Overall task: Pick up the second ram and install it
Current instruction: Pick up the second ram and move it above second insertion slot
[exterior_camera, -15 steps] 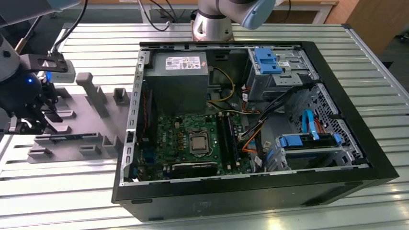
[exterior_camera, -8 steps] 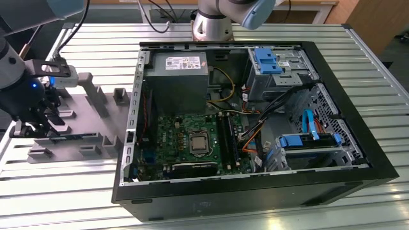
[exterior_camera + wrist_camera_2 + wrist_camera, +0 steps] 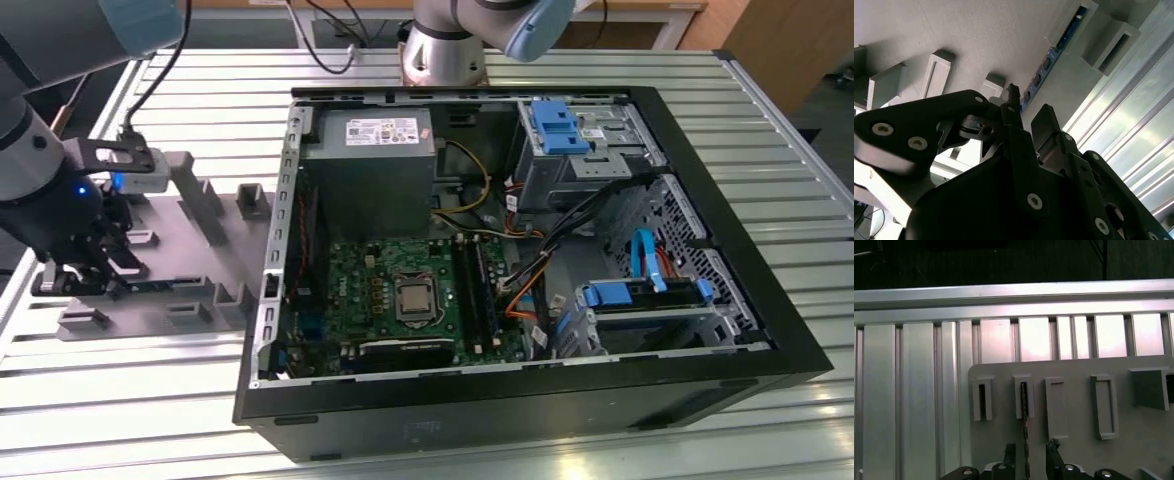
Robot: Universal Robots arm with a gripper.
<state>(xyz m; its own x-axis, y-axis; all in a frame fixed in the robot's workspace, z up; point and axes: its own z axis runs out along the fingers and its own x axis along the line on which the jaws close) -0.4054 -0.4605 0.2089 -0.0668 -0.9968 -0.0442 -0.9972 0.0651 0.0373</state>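
First wrist view: jaws low over fixture [image 3: 1134, 440]; apart, straddling the second ram [image 3: 1025, 432].

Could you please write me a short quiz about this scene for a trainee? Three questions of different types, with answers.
1. Fill in: in the exterior view, the grey fixture lies to the view's ____ of the computer case.
2. True or false: the gripper is shut on the second ram.
3. The second ram stands: A in a slot of the grey fixture; B inside the computer case; C lifted in the air.
Key: 1 left; 2 false; 3 A.
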